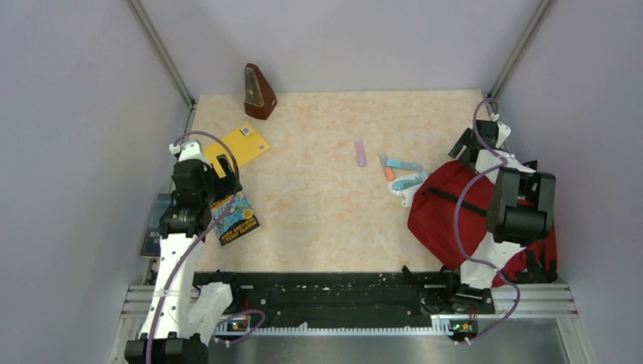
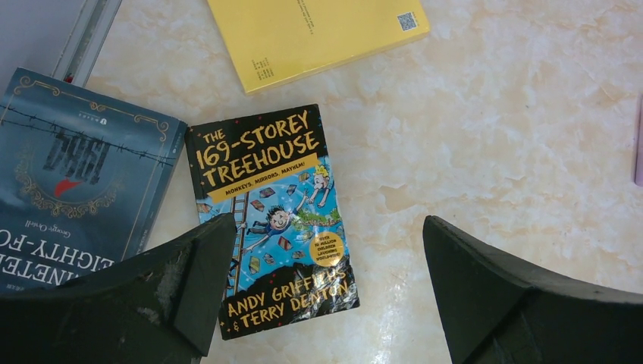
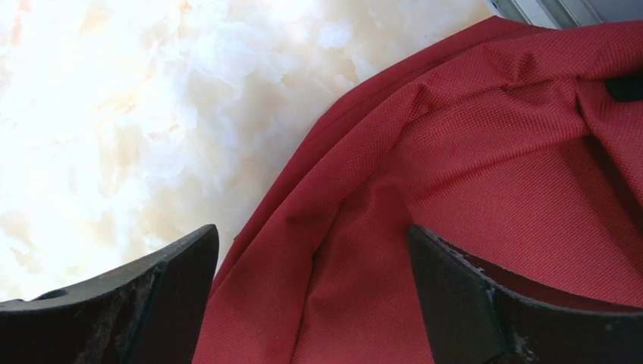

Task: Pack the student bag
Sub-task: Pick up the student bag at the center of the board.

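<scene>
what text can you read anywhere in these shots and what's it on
"THE 169-STOREY TREEHOUSE": treehouse book cover
"MONKEYS, MIRRORS, MAYHEM!": same cover
"ANDY GRIFFITHS & TERRY DENTON": same cover
"1984": blue book, upside down
"EIGHTY-FO", cut off by the frame edge: blue book
Too small to read: the print and QR code on the yellow book, and the round sticker on the treehouse book
No text shows on the bag
</scene>
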You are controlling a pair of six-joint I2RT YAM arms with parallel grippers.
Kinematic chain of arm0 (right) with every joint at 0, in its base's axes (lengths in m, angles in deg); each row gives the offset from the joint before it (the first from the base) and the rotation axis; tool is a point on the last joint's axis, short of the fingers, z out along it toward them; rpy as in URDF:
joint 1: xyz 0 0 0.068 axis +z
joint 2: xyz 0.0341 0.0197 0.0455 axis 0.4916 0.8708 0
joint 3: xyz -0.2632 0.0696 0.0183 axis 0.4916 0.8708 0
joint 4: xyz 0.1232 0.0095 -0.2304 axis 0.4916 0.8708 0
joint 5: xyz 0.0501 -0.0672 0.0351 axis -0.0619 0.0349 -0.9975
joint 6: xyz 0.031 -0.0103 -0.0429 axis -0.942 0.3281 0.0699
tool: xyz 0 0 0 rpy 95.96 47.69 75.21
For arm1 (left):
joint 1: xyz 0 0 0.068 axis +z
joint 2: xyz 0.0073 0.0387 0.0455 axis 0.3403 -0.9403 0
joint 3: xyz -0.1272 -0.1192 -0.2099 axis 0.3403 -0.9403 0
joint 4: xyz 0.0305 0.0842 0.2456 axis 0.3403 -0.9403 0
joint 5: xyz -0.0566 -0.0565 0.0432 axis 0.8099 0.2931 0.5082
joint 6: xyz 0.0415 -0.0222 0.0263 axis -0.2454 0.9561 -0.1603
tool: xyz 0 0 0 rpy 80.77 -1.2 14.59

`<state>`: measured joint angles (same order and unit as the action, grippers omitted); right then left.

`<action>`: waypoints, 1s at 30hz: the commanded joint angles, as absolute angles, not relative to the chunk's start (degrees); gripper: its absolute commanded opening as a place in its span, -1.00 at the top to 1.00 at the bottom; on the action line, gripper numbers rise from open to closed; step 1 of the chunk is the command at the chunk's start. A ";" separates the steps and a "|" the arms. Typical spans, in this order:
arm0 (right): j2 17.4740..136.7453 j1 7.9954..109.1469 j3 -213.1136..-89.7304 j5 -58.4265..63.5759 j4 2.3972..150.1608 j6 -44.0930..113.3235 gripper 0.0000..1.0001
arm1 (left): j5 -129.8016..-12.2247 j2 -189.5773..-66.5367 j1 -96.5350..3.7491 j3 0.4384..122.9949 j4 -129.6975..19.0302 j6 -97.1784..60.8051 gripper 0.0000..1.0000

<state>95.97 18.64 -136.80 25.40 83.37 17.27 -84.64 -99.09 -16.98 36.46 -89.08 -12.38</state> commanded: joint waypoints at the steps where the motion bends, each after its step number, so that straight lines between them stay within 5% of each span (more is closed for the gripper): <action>1: 98.83 18.08 -139.78 27.39 87.59 16.49 -0.78 | -83.98 -98.92 -16.73 37.95 -87.77 -13.15 -0.95; 5: 95.07 18.10 -135.43 26.39 83.81 16.69 -0.29 | -84.02 -98.98 -16.73 37.95 -87.77 -13.24 -0.95; 8: 91.82 18.10 -133.38 25.86 81.54 16.53 0.52 | -84.13 -98.63 -16.73 37.90 -87.85 -13.32 -0.96; 11: 88.02 18.11 -132.14 25.99 80.78 16.04 1.00 | -84.12 -97.97 -16.73 37.74 -87.81 -13.50 -0.95; 17: 72.99 18.11 -127.43 27.39 79.33 14.79 1.00 | -81.95 -97.31 -16.73 37.80 -87.67 -13.59 -0.95; 23: 45.70 18.19 -120.24 18.80 72.37 14.04 1.00 | -80.96 -95.60 -16.77 37.54 -87.18 -13.59 -0.95; 30: 39.89 18.19 -131.19 -11.36 71.03 10.39 1.00 | -76.17 -93.91 -16.73 37.12 -85.82 -14.01 -0.95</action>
<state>39.03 18.55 -123.05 11.36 79.54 14.21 -80.27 -95.30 -16.98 36.46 -88.86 -13.21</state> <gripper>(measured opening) 0.007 0.977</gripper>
